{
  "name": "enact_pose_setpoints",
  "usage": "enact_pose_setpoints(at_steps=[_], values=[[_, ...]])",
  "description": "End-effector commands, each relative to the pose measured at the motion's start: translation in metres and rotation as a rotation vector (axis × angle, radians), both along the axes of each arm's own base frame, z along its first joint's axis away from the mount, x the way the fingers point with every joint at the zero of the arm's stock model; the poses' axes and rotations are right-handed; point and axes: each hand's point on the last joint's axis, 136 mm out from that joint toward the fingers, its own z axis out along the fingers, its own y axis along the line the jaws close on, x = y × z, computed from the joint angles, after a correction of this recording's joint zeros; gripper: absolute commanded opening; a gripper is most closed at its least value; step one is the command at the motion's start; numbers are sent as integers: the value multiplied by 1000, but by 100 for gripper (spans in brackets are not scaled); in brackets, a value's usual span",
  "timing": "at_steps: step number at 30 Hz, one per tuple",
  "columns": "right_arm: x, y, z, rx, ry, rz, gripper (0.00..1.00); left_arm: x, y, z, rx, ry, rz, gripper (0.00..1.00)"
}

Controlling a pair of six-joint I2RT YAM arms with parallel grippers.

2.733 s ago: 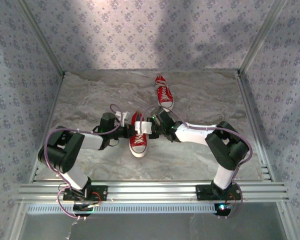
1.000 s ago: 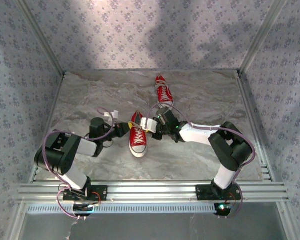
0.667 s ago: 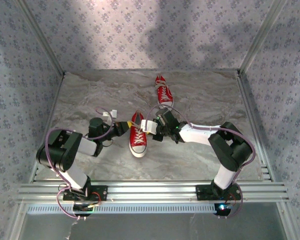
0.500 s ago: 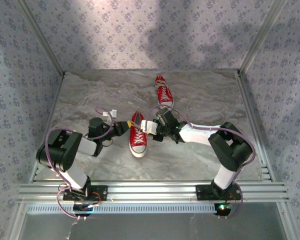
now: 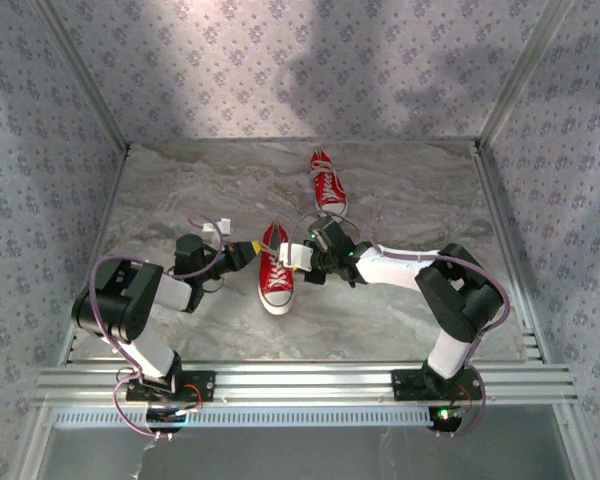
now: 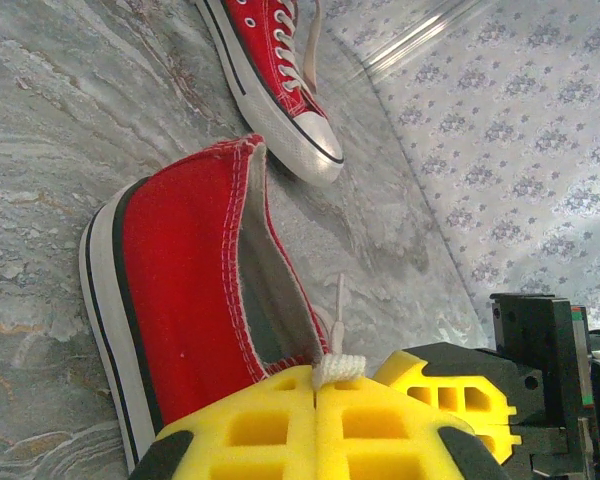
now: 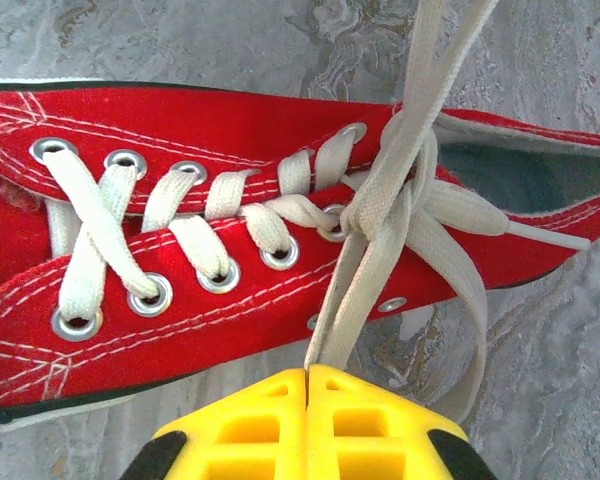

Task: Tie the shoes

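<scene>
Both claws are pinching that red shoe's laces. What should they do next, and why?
Probably pull apart sideways: the left gripper and right gripper each pinch the white laces, and the crossing over the near sneaker looks loose.

On table (image 5: 180,200), centre: near shoe (image 5: 276,268) between left gripper (image 5: 250,249) and right gripper (image 5: 290,255); behind, slightly right, well apart, far shoe (image 5: 327,184).

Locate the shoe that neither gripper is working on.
From above, the far shoe lies on the table beyond and slightly right of the near shoe, apart from it.
</scene>
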Motion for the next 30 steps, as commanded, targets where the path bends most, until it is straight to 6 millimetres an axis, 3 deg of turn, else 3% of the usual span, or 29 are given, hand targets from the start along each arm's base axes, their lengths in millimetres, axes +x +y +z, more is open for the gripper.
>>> enact_pose_setpoints(at_steps=[1, 7, 15, 30], values=[[-4, -16, -13, -65, 51, -34, 0, 20, 9, 21, -22, -78, 55, 0], [9, -13, -4, -89, 1, -38, 0, 33, 7, 29, -49, -69, 65, 0], [8, -15, -16, -249, -73, 19, 0, 46, 5, 37, -108, -35, 89, 0], [-13, -6, -28, -387, -134, 132, 0, 60, 6, 47, -274, 21, 134, 0]])
